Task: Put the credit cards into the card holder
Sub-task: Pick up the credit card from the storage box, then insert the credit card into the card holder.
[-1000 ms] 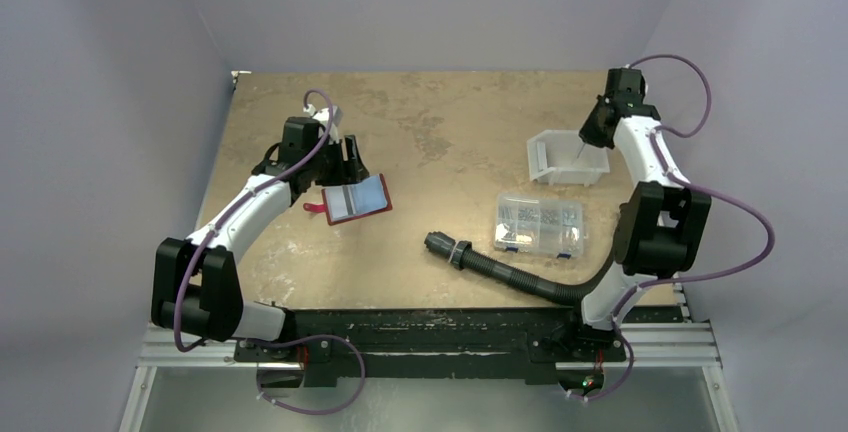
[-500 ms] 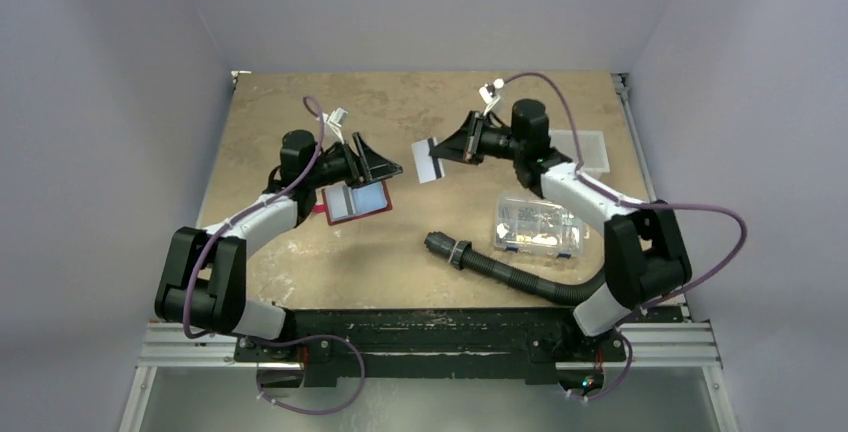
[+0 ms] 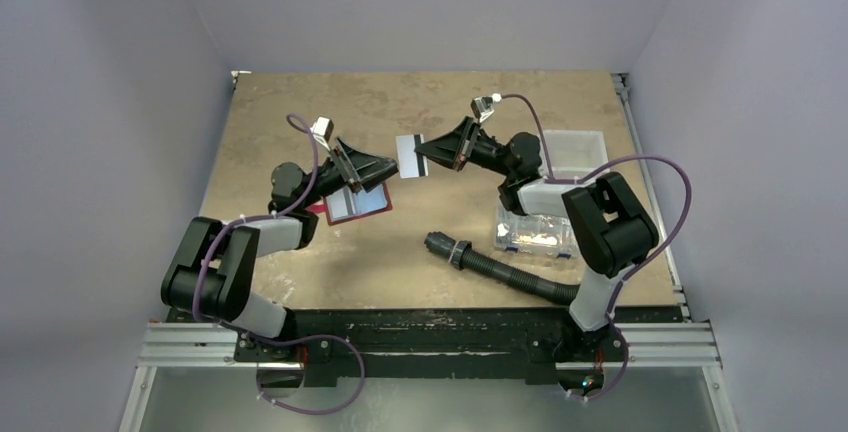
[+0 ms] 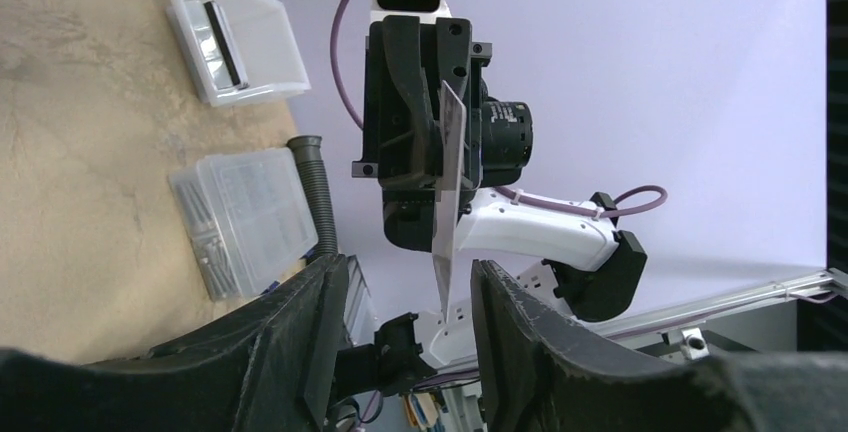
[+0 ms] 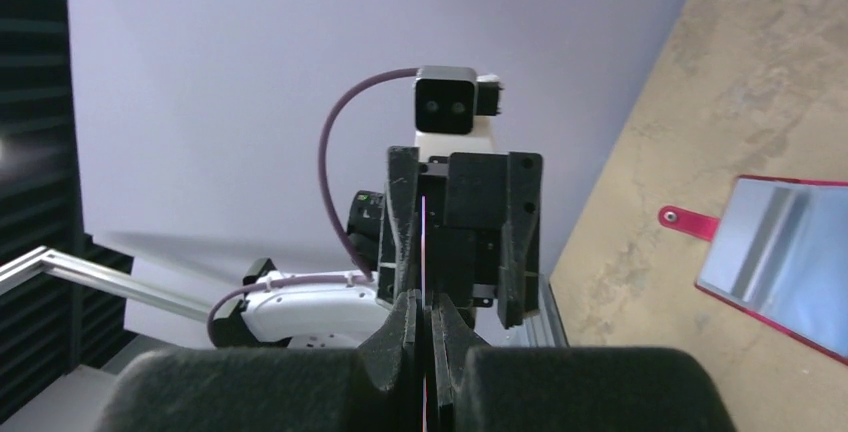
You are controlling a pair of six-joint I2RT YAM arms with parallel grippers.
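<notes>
Lavender walls, tan counter (image 3: 450,112), both arms raised over its middle. At 9 o'clock the red card holder (image 3: 322,209) lies flat and open with its pale-blue pockets showing. Just above it, toward 12, the left claw (image 3: 390,166) points right with its fingers apart. In the left wrist view the credit card (image 3: 407,157) shows edge-on in that gap and looks to touch neither finger. The right claw (image 3: 428,155) is clamped together on the card's other end, mid-air. The black hose (image 3: 500,272) is at 5 o'clock, the clear compartment box (image 3: 540,227) at 4 and the white tray (image 3: 575,147) at 2. The step looks like a handover, right to left. To do it well, keep the card centred between the left fingers. Close the left claw squarely on the flat faces, and only then let the right one release. A skewed pinch could flip or drop the card. Leave enough card sticking out to slide it into the holder.
</notes>
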